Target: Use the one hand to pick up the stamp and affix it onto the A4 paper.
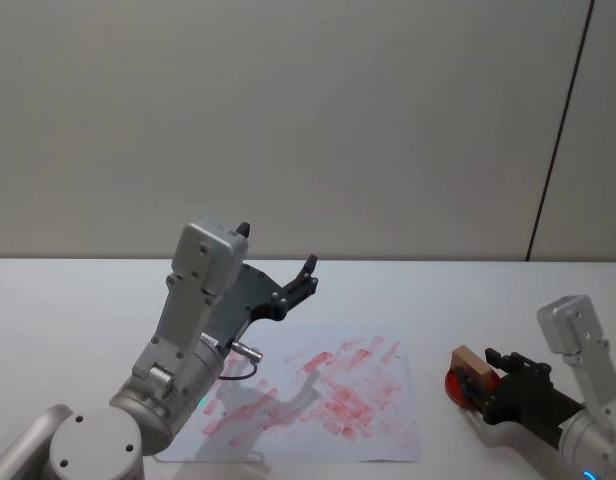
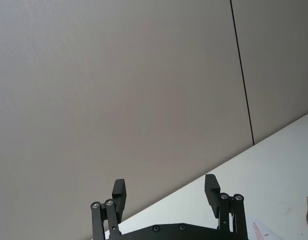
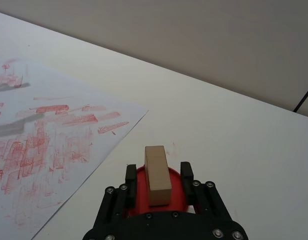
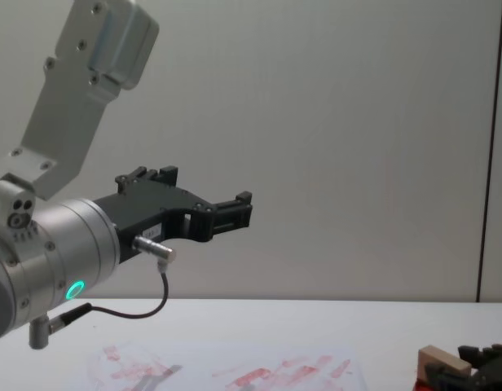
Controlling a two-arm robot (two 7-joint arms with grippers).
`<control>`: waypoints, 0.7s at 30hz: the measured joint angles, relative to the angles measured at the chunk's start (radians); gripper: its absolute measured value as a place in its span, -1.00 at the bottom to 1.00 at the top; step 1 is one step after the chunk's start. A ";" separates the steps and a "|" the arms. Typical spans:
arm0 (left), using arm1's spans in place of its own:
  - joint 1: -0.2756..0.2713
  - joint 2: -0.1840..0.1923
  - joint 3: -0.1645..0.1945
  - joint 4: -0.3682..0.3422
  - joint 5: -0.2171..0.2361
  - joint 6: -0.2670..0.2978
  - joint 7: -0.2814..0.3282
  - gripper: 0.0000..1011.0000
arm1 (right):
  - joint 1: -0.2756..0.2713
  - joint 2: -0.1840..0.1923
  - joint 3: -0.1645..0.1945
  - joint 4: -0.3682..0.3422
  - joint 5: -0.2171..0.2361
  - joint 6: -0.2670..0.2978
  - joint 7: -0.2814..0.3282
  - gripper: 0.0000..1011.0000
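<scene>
The stamp (image 3: 157, 167), a pale wooden block, stands on a round red ink pad (image 3: 138, 181). My right gripper (image 3: 159, 172) is open around it, a black finger (image 3: 131, 175) on each side and red pad showing in the gaps. In the head view the stamp (image 1: 471, 365) and right gripper (image 1: 483, 378) sit at the table's right, just right of the A4 paper (image 1: 378, 400), which is covered in red marks. In the chest view the stamp (image 4: 438, 360) is at the bottom right. My left gripper (image 1: 278, 250) hangs open high above the paper's left part, holding nothing.
The raised left arm, with its silver segment and green light ring (image 4: 74, 290), fills the left of the chest view and casts a shadow on the paper. The white table (image 1: 468, 300) runs back to a plain wall.
</scene>
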 joint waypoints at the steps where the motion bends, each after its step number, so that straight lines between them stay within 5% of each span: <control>1: 0.000 0.000 0.000 0.000 0.000 0.000 0.000 0.98 | 0.001 0.000 0.000 0.001 0.000 0.000 0.000 0.00; 11: 0.000 0.000 0.000 0.000 0.000 0.000 0.000 0.98 | 0.009 -0.002 0.003 0.013 0.009 -0.007 0.005 -0.56; 21: 0.000 0.000 0.000 0.000 0.000 0.000 0.000 0.98 | 0.011 -0.006 0.004 -0.006 0.034 -0.043 0.016 -0.57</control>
